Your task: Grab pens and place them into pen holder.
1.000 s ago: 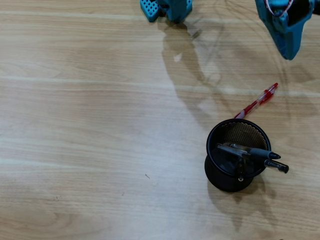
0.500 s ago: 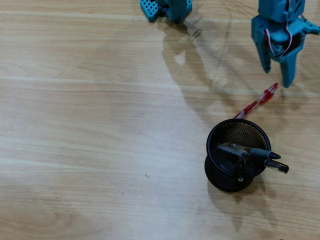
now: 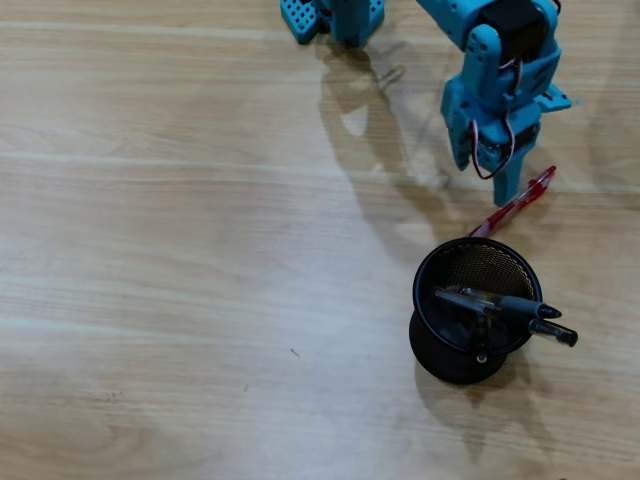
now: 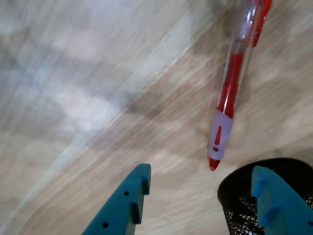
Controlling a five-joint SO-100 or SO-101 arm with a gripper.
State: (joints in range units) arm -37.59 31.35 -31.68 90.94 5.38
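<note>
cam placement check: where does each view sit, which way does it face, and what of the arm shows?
Overhead view: fixed above, looking straight down at the table; arm base at the top edge, arm and gripper over the red-and-clear pen, pen holder below.
Wrist view: rides the gripper, looking down at the table; two blue fingertips at the bottom edge.
Shared: the red-and-clear pen, the pen holder rim, the open gripper.

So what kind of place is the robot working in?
Probably a desk or hobby workbench. You can see a pale wood-grain table, a black mesh pen holder with pens inside, a red pen lying loose, and a small blue gripper.
</note>
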